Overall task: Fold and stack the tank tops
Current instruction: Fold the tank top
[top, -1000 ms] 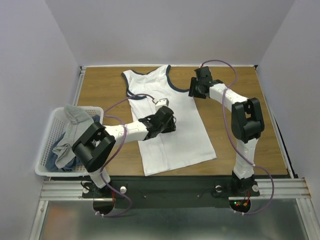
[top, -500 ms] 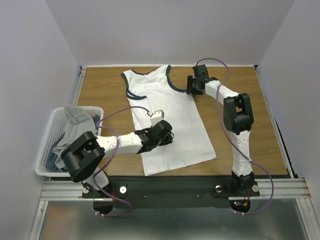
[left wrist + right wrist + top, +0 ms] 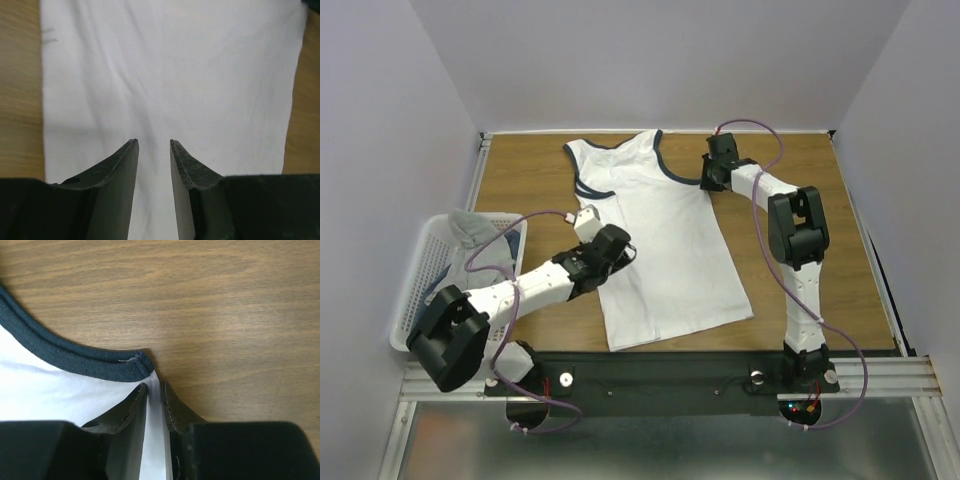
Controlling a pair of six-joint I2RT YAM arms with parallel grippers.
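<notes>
Seeing right end effector (image 3: 153, 386) clamping the white tank top (image 3: 670, 250) under the navy armhole trim (image 3: 75, 357); I'm hovering left end effector (image 3: 153, 142), jaws apart, over it.

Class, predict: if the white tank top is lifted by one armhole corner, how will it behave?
The white tank top lies flat with soft creases, so it will probably droop rather than hold shape. It looks thin, likely light. On the smooth table it may slide.

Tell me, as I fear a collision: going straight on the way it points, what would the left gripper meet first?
Most likely the white tank top, spread flat ahead of the left gripper; nothing shows between them, though depth is unclear.
</notes>
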